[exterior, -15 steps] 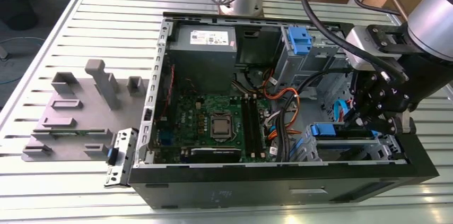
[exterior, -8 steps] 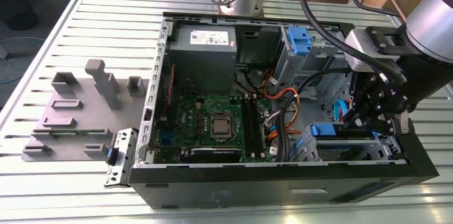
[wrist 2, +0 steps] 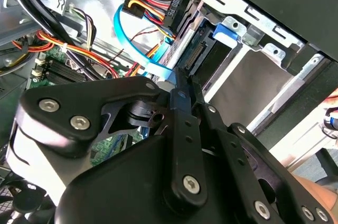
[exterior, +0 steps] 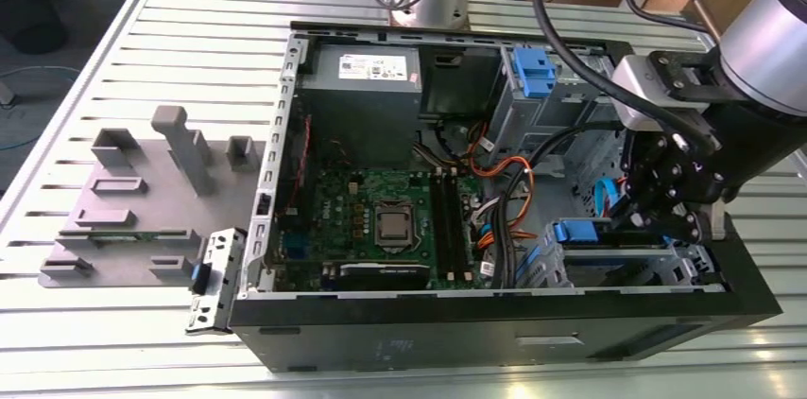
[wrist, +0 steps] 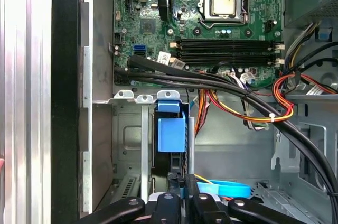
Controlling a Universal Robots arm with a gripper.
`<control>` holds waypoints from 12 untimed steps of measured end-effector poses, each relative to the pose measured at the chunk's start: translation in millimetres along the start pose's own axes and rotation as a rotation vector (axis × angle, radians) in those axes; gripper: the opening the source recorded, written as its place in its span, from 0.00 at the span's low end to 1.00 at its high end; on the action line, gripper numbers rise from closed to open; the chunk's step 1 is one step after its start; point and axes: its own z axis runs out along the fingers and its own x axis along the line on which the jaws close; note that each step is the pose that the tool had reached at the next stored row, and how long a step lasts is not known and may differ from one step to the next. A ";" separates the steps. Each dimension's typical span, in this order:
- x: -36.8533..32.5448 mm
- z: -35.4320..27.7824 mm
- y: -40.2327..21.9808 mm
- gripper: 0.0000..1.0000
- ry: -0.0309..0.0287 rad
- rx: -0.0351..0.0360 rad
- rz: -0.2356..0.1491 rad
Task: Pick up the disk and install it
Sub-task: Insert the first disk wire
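The disk (exterior: 577,232) sits edge-up in the metal drive bay at the near corner of the open computer case, on the exterior view's right. Its blue end tab (wrist: 171,129) stands up between the bay's rails. In the second wrist view the blue tab (wrist 2: 227,32) lies beside the disk's connector edge. My gripper (exterior: 637,219) hangs inside the case right at the disk's end. Its black fingers (wrist 2: 183,94) are pressed together, their tips by the connector edge, with nothing seen between them. In the first wrist view my gripper (wrist: 182,189) stands just short of the disk.
A green motherboard (exterior: 378,219) fills the case's middle. The grey power-supply box (exterior: 366,73) and a taller blue-tabbed drive cage (exterior: 536,73) stand at the far end. Black and coloured cable bundles (wrist: 237,94) and a blue flat cable (wrist 2: 129,36) run close by. Grey fixtures (exterior: 127,200) sit on the slatted table.
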 end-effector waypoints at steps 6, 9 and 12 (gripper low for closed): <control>0.0 0.6 0.0 0.16 0.0043 0.0001 0.000; 0.0 0.8 0.0 0.17 0.0063 0.0001 0.000; 0.0 0.6 0.0 0.23 0.0091 0.0001 0.000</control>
